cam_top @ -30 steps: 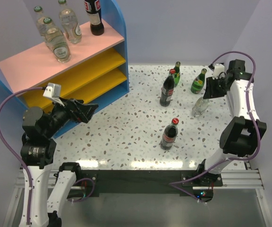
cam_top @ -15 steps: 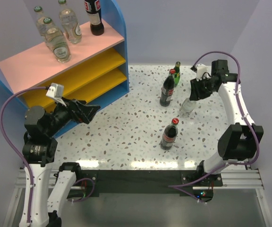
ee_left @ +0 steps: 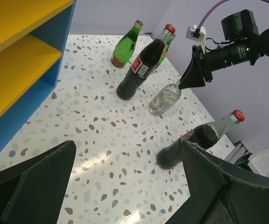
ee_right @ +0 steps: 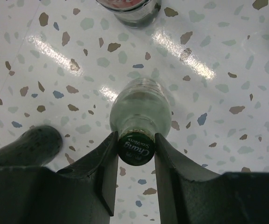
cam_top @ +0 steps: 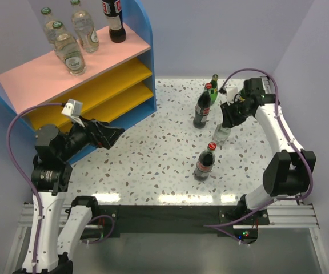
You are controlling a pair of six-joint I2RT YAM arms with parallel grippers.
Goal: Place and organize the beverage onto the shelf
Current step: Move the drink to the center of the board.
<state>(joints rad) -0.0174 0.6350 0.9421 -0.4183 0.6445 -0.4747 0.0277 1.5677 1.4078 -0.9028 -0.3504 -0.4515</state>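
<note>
My right gripper (cam_top: 229,117) is shut on the green-capped neck of a clear bottle (cam_top: 221,135); in the right wrist view the cap (ee_right: 134,148) sits clamped between both fingers. The bottle (ee_left: 165,99) stands upright on the table. Close by stand a cola bottle (cam_top: 202,108), a second cola bottle (cam_top: 205,162) nearer the front, and a green glass bottle (cam_top: 213,84). The shelf (cam_top: 21,74) at the far left carries three clear bottles (cam_top: 70,52) and one cola bottle (cam_top: 114,21) on its pink top. My left gripper (cam_top: 116,132) stands open in front of the shelf, holding nothing.
The left wrist view shows another green glass bottle (ee_left: 125,44) standing farther back on the table. The shelf's two yellow boards (cam_top: 104,91) hold nothing that I can see. Speckled tabletop (cam_top: 153,148) lies between the shelf and the bottles.
The right arm has carried the clear bottle leftward and nearer, from the table's right side to beside the cola bottles. The left arm has edged slightly right, still open.
</note>
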